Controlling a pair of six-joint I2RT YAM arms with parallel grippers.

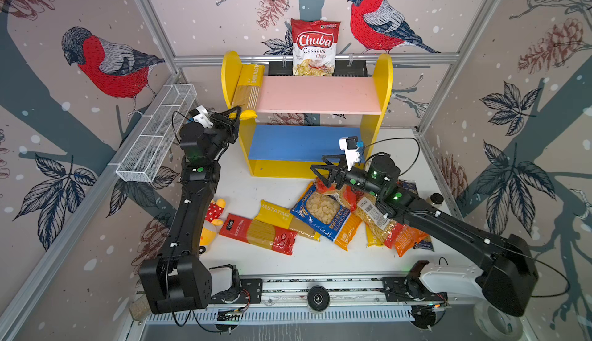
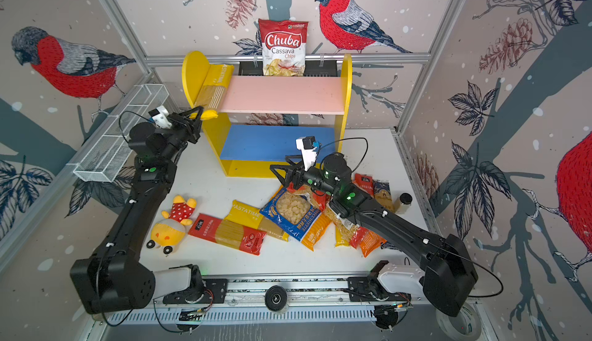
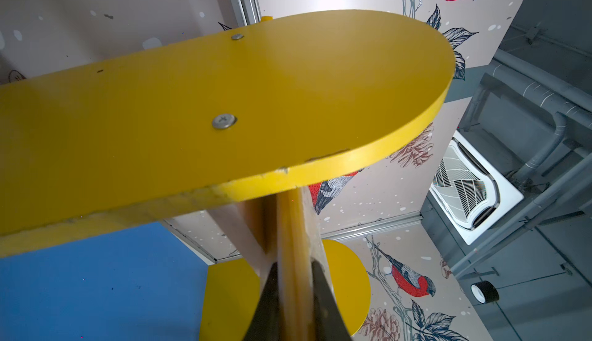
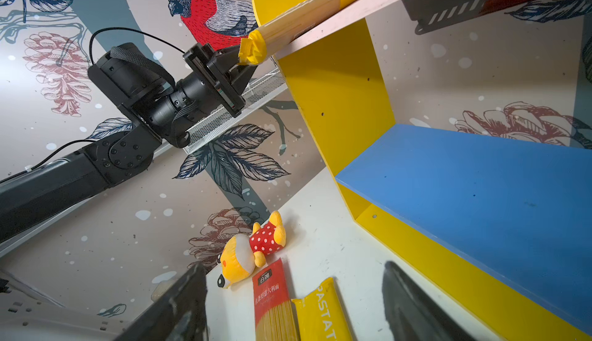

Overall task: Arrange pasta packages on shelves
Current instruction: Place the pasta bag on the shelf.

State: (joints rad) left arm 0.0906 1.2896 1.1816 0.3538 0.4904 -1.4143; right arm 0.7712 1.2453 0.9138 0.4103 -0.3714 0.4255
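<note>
The shelves (image 1: 374, 124) are a yellow rack with a pink upper board (image 1: 320, 94) and a blue lower board (image 1: 301, 142). A long yellow PASTATIME pack (image 1: 248, 89) lies on the pink board against the left side panel, its near end overhanging. My left gripper (image 1: 237, 113) is shut on that crimped end (image 4: 253, 49); in the left wrist view the pack (image 3: 293, 259) runs between the jaws. My right gripper (image 1: 320, 171) hangs open and empty over a heap of pasta packages on the table: a blue shell-pasta bag (image 1: 323, 211), a yellow pack (image 1: 282, 221), a red spaghetti pack (image 1: 256, 233).
A Chuba chips bag (image 1: 315, 46) stands behind the rack. A polka-dot plush toy (image 1: 213, 221) lies beside the left arm. A white wire basket (image 1: 157, 134) hangs on the left wall. A small jar (image 1: 436, 199) stands by the right wall.
</note>
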